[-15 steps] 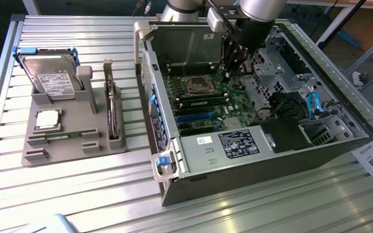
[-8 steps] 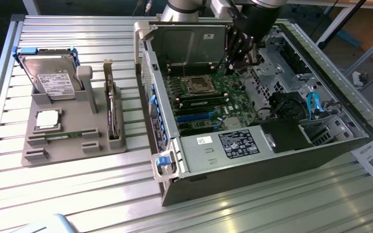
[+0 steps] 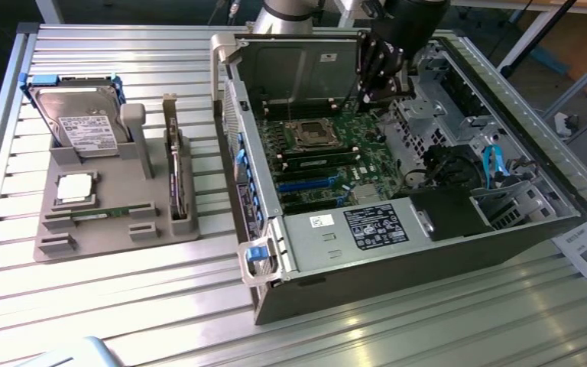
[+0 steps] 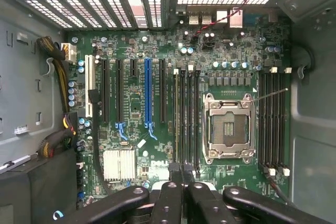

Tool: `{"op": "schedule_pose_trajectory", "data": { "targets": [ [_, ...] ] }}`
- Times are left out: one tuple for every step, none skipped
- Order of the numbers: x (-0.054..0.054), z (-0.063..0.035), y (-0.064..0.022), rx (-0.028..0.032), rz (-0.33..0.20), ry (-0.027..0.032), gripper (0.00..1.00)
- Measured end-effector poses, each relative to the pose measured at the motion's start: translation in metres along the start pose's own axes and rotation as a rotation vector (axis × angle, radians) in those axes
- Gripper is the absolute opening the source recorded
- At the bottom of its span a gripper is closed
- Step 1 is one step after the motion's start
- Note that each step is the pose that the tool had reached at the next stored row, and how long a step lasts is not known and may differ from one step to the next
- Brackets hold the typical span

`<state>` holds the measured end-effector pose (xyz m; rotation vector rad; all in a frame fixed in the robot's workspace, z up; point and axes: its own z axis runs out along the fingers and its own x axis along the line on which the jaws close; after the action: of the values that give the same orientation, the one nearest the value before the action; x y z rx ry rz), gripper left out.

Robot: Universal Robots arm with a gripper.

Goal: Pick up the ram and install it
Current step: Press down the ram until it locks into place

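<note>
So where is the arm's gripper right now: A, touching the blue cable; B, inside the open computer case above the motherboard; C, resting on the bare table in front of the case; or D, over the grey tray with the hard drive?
B: the gripper hangs inside the open computer case, and the wrist view looks straight onto the motherboard with its empty processor socket.
</note>
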<state>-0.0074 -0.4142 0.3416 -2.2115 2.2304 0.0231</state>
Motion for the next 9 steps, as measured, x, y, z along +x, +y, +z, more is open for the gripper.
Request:
{"op": "schedule_pose_trajectory", "data": {
  "targets": [
    [0.0, 0.0, 0.0, 0.0, 0.0, 0.0, 0.1],
    [0.0, -0.0001, 0.0, 0.0, 0.0, 0.0001, 0.1],
    [0.0, -0.0001, 0.0, 0.0, 0.0, 0.0001, 0.1],
    [0.0, -0.0001, 0.0, 0.0, 0.0, 0.0001, 0.1],
    [0.0, -0.0001, 0.0, 0.0, 0.0, 0.0001, 0.1],
    [0.0, 0.0, 0.0, 0.0, 0.0, 0.0001, 0.1],
    [0.0, -0.0001, 0.0, -0.0001, 0.0, 0.0002, 0.1],
    [0.0, -0.0001, 0.0, 0.0, 0.0, 0.0001, 0.1],
    [0.0, -0.0001, 0.0, 0.0, 0.0, 0.0001, 0.1]
  ]
}}
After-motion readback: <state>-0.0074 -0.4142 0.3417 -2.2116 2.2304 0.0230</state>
